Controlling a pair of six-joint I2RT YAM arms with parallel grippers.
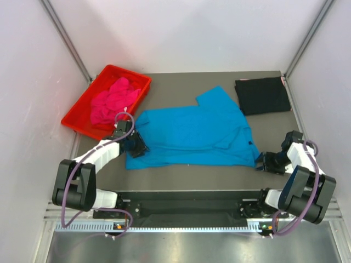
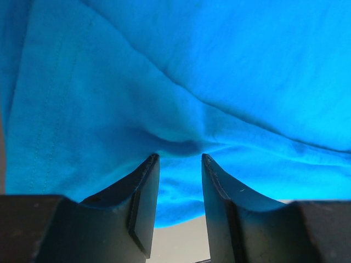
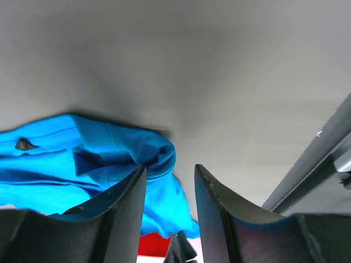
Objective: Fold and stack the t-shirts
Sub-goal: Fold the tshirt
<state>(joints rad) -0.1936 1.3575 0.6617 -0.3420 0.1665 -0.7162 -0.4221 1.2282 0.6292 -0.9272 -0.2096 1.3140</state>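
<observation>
A turquoise-blue t-shirt (image 1: pixel 192 134) lies spread flat in the middle of the table. My left gripper (image 1: pixel 135 144) sits low at its left edge. In the left wrist view, the left gripper (image 2: pixel 179 159) is open, with blue cloth (image 2: pixel 181 82) under and beyond the fingertips. My right gripper (image 1: pixel 264 162) is at the shirt's near right corner. It is open (image 3: pixel 170 167), and the bunched corner (image 3: pixel 156 156) touches the left finger's tip. A black t-shirt (image 1: pixel 262 96) lies folded at the back right. A magenta-pink t-shirt (image 1: pixel 113 100) is crumpled in the red tray (image 1: pixel 82 112).
The red tray stands at the back left, against the left wall. White walls with metal frame posts (image 1: pixel 66 38) close in the table on three sides. A metal frame rail (image 3: pixel 312 164) runs past my right gripper.
</observation>
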